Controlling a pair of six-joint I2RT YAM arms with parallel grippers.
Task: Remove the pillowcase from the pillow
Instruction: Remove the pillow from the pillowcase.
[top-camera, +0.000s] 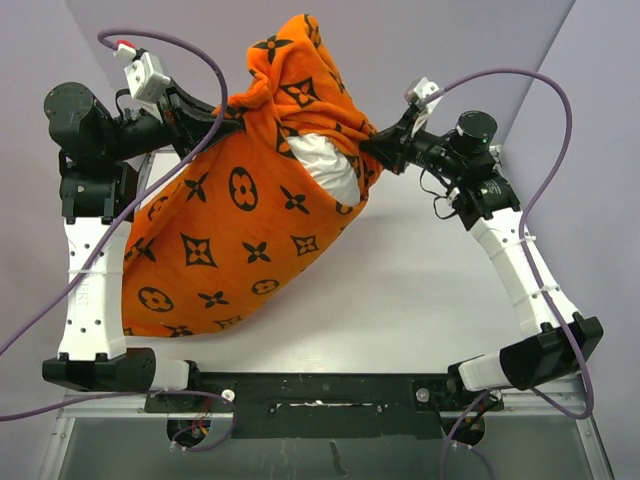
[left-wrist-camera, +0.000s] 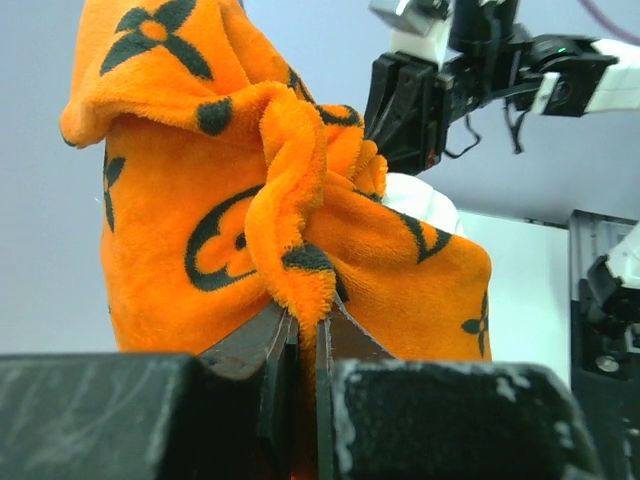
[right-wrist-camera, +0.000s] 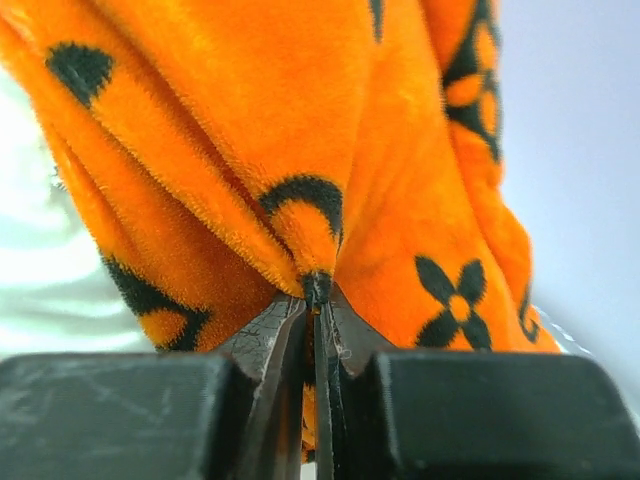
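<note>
Top external: white table (top-camera: 420, 290), lilac walls (top-camera: 450, 40)

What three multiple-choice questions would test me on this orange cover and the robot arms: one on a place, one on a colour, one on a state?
1. Where does the white pillow show?
A. In the pillowcase mouth, between the left gripper and the right gripper
B. Lying apart from the pillowcase
C. Nowhere

2. What colour are the pillowcase's motifs?
A. White
B. Black
C. Blue

3. How is the right gripper?
A. Wide open
B. Shut on nothing
C. Shut on the pillowcase

Answers: 1 A, white bulges from the orange opening; 2 B, the flowers and circles are black; 3 C, orange fabric is pinched between its jaws.
</note>
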